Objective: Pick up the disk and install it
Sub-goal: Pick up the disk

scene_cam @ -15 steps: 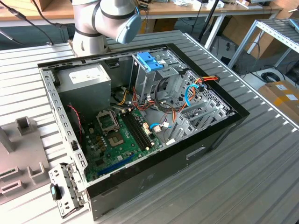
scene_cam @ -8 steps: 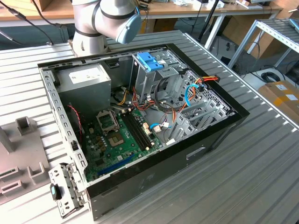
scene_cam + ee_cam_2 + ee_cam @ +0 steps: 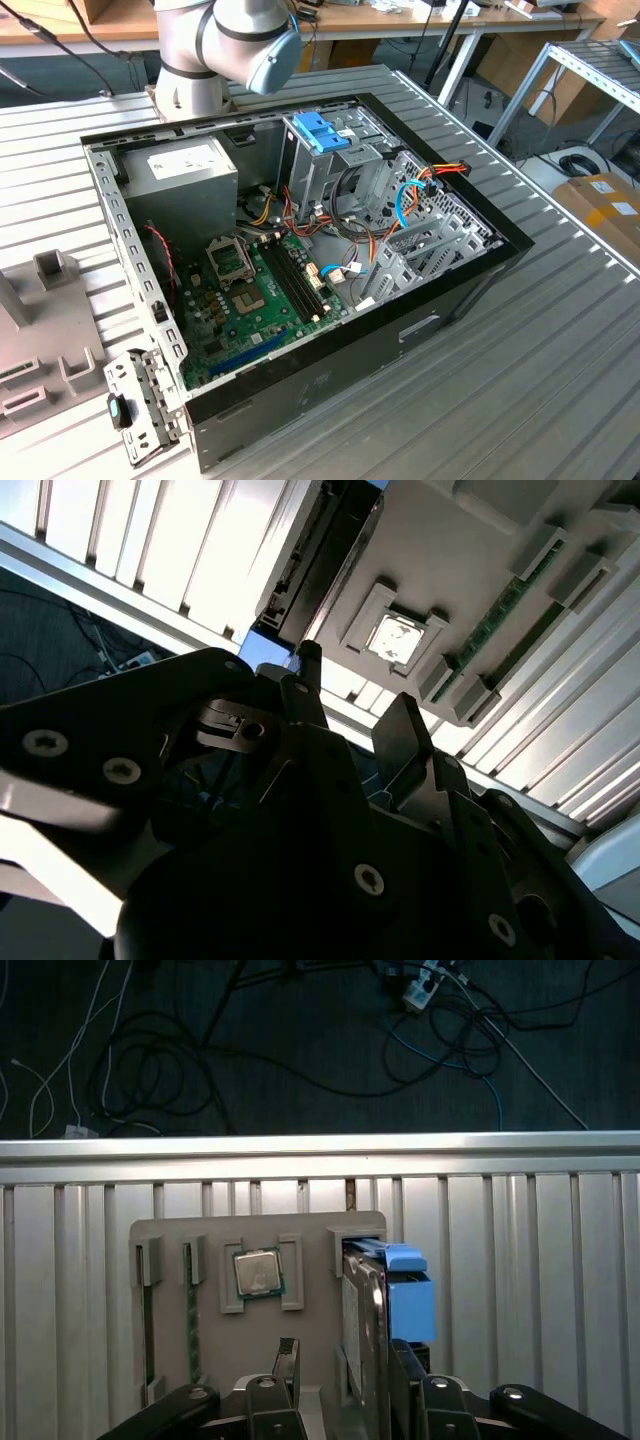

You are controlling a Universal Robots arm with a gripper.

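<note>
The disk (image 3: 365, 1300) stands on edge in a slot of a grey holder plate (image 3: 200, 1235), a dark metal slab with a blue plastic rail (image 3: 410, 1295) along one side. My gripper (image 3: 345, 1360) hovers over it, open, with one black finger (image 3: 287, 1360) on the bare side and the other finger (image 3: 405, 1370) on the blue-rail side. Neither finger touches the disk. In the second wrist view the gripper (image 3: 350, 700) is spread open, and the disk (image 3: 315, 565) lies beyond its tips on the holder plate (image 3: 450, 560).
The holder plate also carries a processor chip (image 3: 258, 1272) and memory sticks (image 3: 190, 1310). The table edge (image 3: 320, 1145) runs close behind it, with cables on the floor beyond. The open computer case (image 3: 480, 270) holds a drive cage with blue handle (image 3: 322, 130) and a power supply (image 3: 185, 170).
</note>
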